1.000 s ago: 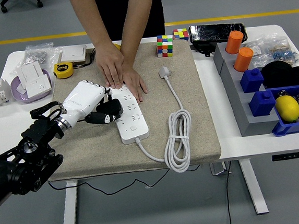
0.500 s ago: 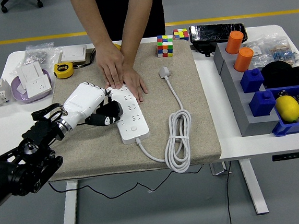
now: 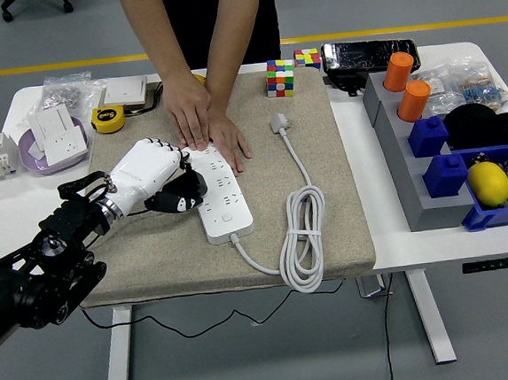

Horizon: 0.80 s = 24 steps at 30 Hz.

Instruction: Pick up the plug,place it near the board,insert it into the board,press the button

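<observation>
Left of centre, my left hand [image 3: 150, 177] has its fingers [image 3: 177, 202] curled round the black plug [image 3: 186, 192], just beside the white board [image 3: 222, 197]. I should square its pins over a socket, pressing straight down. Beyond, a person's hands [image 3: 205, 123] pin the board's far end to the counter [image 3: 376, 166].

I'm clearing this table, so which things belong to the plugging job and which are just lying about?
In the job: black plug in the left hand; white power strip, steadied by the person's hands.

Lying about: Rubik's cube, tape measure, lemon, orange cups.
</observation>
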### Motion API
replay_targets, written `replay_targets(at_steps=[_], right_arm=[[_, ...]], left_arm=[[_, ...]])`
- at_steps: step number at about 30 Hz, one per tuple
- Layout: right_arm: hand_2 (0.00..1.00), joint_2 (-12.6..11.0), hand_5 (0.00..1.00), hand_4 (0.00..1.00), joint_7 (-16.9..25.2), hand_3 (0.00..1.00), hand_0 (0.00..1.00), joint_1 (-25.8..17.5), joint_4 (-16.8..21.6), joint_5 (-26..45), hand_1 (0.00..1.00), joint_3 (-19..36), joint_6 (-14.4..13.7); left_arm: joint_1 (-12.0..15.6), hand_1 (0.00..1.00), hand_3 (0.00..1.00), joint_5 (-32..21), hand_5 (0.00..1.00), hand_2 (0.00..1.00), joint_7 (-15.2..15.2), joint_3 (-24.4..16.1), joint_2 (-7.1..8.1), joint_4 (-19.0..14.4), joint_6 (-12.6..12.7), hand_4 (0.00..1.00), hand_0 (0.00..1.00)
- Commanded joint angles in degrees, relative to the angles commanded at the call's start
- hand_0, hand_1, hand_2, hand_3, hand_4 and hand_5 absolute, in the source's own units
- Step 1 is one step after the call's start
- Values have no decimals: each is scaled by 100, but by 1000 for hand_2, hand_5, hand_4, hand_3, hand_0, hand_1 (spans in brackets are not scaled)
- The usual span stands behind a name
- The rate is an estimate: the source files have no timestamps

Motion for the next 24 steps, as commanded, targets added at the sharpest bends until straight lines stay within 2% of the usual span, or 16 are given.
replay_targets(at_steps=[4, 5, 10, 11, 16, 17, 22, 23, 24], right_arm=[[747, 1, 919, 998, 9, 785, 825, 1, 0, 8, 749, 1, -13], [746, 2, 916, 998, 11, 785, 824, 0, 0, 9, 749, 4, -15], [746, 5, 916, 998, 11, 785, 824, -4, 0, 13, 749, 7, -11], [746, 4, 916, 998, 12, 785, 825, -4, 0, 13, 749, 8, -12], [746, 7, 916, 998, 17, 785, 825, 9, 0, 26, 749, 7, -18], [745, 8, 914, 998, 17, 785, 824, 11, 0, 29, 750, 7, -19], [745, 14, 914, 998, 13, 785, 824, 5, 0, 32, 750, 14, -20], [746, 15, 910, 998, 9, 785, 823, 3, 0, 26, 750, 16, -19], [746, 16, 910, 998, 9, 785, 823, 3, 0, 22, 750, 20, -20]], left_arm=[[-4, 790, 697, 39, 135, 763, 25, 13, 19, -28, -46, 693, 656], [-2, 814, 799, 45, 135, 795, 31, 23, 25, -43, -54, 737, 680], [12, 814, 799, 62, 135, 795, 51, 39, 59, -177, -100, 737, 680], [12, 835, 844, 60, 131, 836, 52, 42, 64, -197, -105, 772, 693], [10, 835, 844, 57, 131, 836, 79, 56, 126, -449, -248, 772, 693], [13, 904, 913, 45, 322, 919, 75, 51, 137, -489, -283, 998, 760], [50, 904, 913, -145, 322, 919, -15, -29, 200, -717, -550, 998, 760], [90, 982, 961, -248, 749, 985, -64, -99, 225, -808, -622, 998, 825], [149, 982, 961, -363, 749, 985, -111, -197, 244, -899, -673, 998, 825]])
